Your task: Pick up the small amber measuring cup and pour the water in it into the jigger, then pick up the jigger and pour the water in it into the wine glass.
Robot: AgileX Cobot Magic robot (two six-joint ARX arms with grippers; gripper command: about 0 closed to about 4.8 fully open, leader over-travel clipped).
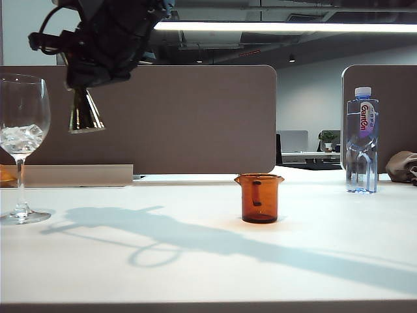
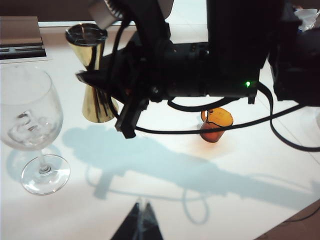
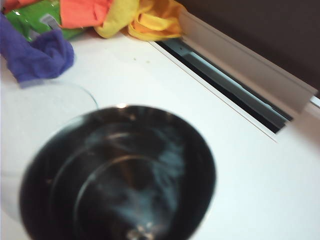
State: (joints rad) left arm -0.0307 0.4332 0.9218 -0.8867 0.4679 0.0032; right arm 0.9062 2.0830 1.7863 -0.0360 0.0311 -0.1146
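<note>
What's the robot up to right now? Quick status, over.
Right gripper shut on jigger, aloft near wine glass. Left gripper shut, idle. Amber cup on table. Nothing between jigger and glass.

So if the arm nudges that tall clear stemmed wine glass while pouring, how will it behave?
The tall clear stemmed wine glass probably tips easily: a big bowl sits over a thin stem and small foot. It looks thin and fragile. The right gripper, shut on the shiny gold hourglass-shaped jigger, is close beside it; the left gripper hangs clear.

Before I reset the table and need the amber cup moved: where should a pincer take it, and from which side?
Grip the small amber measuring cup across its straight cylindrical wall, just under the flared rim, coming in level from the open right side. It stands upright and alone, and the rim would probably stop it slipping.
</note>
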